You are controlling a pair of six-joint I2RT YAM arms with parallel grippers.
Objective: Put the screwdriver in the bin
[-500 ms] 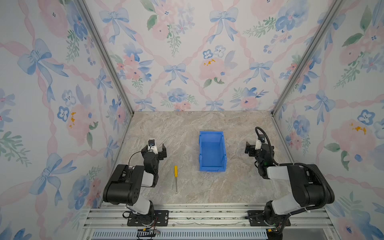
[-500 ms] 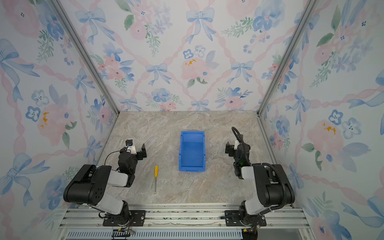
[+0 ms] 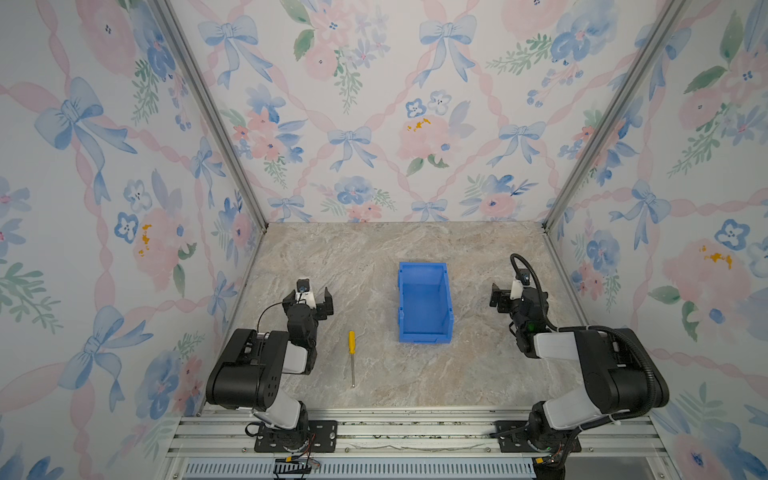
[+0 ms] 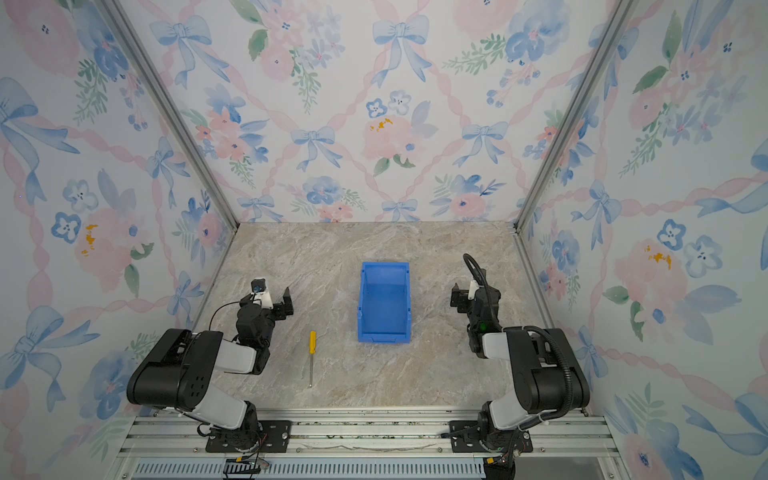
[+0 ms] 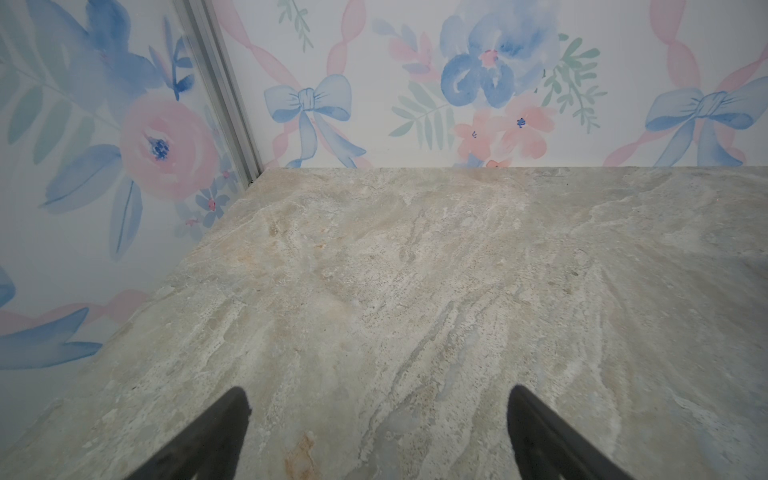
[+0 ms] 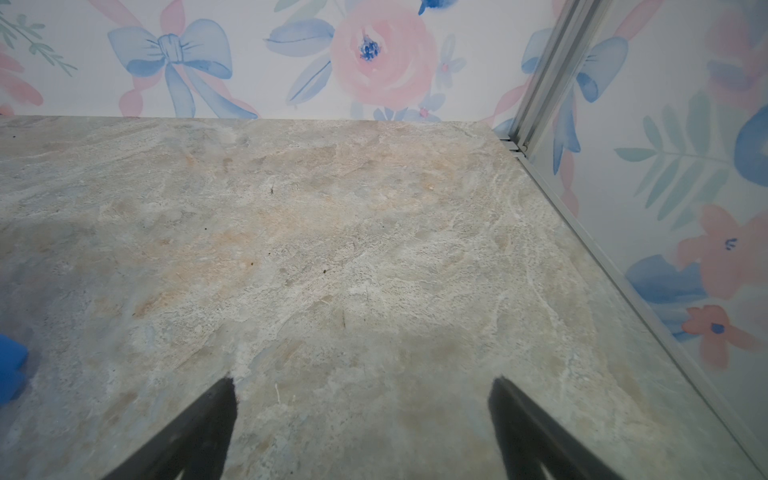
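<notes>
The task stands at its opening step: nothing is grasped. The slim yellow-handled screwdriver with a thin silver shaft (image 3: 352, 357) lies flat on the marbled stone-pattern tabletop (image 3: 374, 257), just left of the bright blue rectangular plastic bin (image 3: 424, 305), handle toward the bin's far end, apart from it. The bin looks empty. The left gripper (image 3: 316, 302), beyond the screwdriver's handle end and further left of the bin, has its jaws spread wide on nothing. The right gripper (image 6: 361, 432), right of the bin, is likewise spread and empty. Next, the left gripper likely must swing back over the handle, descend and close. Compared with half a second ago, nothing visibly differs; the arms sit as they were.
</notes>
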